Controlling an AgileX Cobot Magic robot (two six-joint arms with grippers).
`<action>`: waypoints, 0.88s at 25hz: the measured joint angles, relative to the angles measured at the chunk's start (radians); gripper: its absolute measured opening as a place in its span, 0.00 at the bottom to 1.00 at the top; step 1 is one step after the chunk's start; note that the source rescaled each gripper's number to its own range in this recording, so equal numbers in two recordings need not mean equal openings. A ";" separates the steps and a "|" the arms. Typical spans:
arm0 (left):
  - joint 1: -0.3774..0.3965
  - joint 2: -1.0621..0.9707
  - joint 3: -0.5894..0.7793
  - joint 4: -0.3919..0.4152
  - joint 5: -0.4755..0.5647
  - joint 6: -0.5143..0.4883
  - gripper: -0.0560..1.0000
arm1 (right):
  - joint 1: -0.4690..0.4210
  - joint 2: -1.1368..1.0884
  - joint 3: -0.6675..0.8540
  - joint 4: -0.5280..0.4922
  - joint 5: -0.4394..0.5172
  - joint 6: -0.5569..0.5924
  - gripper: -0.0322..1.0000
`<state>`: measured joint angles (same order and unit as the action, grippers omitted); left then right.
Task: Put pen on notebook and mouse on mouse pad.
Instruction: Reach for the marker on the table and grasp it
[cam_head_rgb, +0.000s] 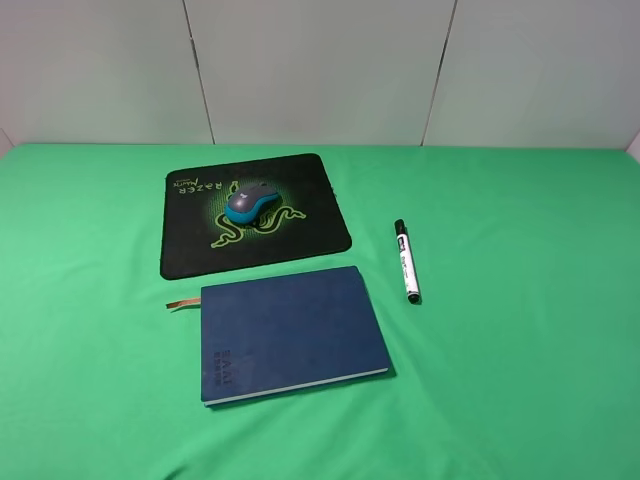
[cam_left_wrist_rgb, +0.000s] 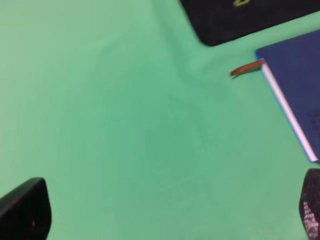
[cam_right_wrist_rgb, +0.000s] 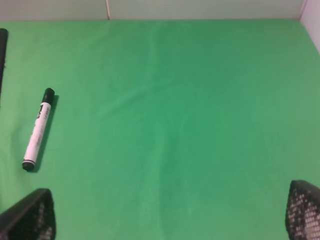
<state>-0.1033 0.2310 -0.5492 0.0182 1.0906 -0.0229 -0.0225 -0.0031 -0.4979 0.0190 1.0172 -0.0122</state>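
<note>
Nearest the robot, the left gripper (cam_left_wrist_rgb: 169, 202) hangs over bare green cloth (cam_head_rgb: 520, 380). Its 2 black fingers (cam_left_wrist_rgb: 26, 209) are spread wide with nothing between them. The right gripper (cam_right_wrist_rgb: 167, 212) also hangs over bare cloth, its meshed fingers (cam_right_wrist_rgb: 301, 212) equally wide and empty. Neither gripper shows in the high view.

In the high view, the notebook (cam_head_rgb: 290, 335) is the closest thing. It lies closed and flat near the middle of the cloth, turned a little so its pale page edge faces 5 o'clock. Faint lettering (cam_head_rgb: 222, 367) sits near its 7 o'clock corner. A tan ribbon (cam_head_rgb: 182, 303) pokes out of its 11 o'clock corner and lies on the cloth, pointing to 9 o'clock. The left wrist view catches that same corner and the ribbon.

The pen (cam_head_rgb: 407, 262) lies on the cloth at 2 o'clock from the notebook, just beside it but apart. It is not on the cover, and its length runs roughly 12 to 6. The right wrist view shows it alone on the cloth, off to one side of the fingers.

Farther off, at 12 o'clock from the notebook, lies the pad (cam_head_rgb: 300, 235). Its near edge is close to the notebook's far edge, and green lettering marks its 11 o'clock corner. The mouse (cam_head_rgb: 250, 203) rests on the pad near its middle, over the green emblem (cam_head_rgb: 225, 235).

Pale wall panels (cam_head_rgb: 320, 70) stand behind the cloth.
</note>
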 joint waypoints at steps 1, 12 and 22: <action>0.026 -0.021 0.018 -0.006 -0.003 0.001 1.00 | 0.000 0.000 0.000 0.000 0.000 0.000 1.00; 0.131 -0.234 0.049 -0.037 -0.031 0.051 1.00 | 0.000 0.000 0.000 0.000 0.000 0.000 1.00; 0.134 -0.234 0.049 -0.018 -0.031 0.051 1.00 | 0.000 0.000 0.000 0.000 0.000 0.000 1.00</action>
<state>0.0304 -0.0029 -0.5006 0.0000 1.0600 0.0283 -0.0225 -0.0031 -0.4979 0.0190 1.0172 -0.0122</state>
